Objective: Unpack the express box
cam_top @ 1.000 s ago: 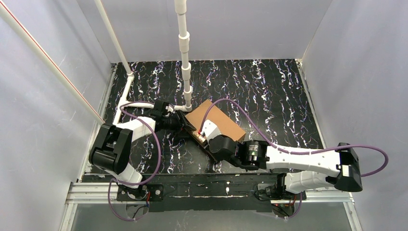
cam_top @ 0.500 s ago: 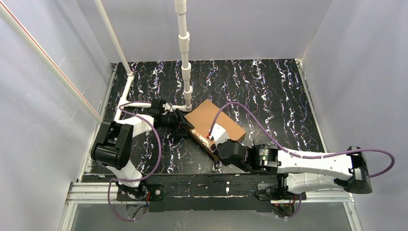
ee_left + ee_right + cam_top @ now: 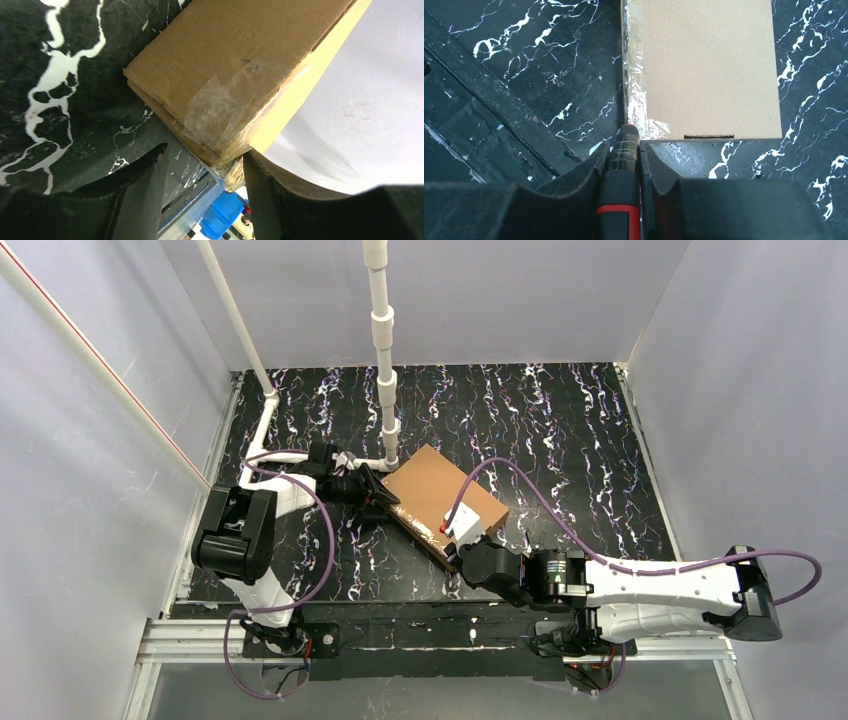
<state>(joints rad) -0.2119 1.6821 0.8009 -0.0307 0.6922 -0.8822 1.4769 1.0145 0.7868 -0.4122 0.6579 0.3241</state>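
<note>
**Cardboard mailer shut and taped; tool tip now at its near corner**

Nearest the bases, noted right gripper (image 3: 625, 149) well above the table (image 3: 560, 430). Jaws closed snug on a red-and-black pen-like tool (image 3: 620, 220), dark tip touching the near corner of the express box (image 3: 440, 490). Against a second ago, logged that arm drawn back toward the near edge. Tip slid down the taped long side a short way to this corner. Saw almost no shift in the box or in the left gripper's station.

Found the box lying on the table, mid work area, set diagonally, lid down. Noted clear tape (image 3: 634, 75) along the long side between the two grippers, wrapping the corner by the tip. Noted a narrow slot (image 3: 709, 136) in the near end edge. Contents hidden.

Farther on, at the other end of that taped side, noted left gripper (image 3: 205, 156), jaws about half open, straddling a taped corner. One of its fingers (image 3: 260, 200) against the cardboard; sliver of table visible between the other and the box. Cannot tell whether truly gripped. Small blue shape (image 3: 222, 212) past that corner, too little in view to identify.

Beyond, white pipe (image 3: 385, 370) upright just behind the box.
</note>
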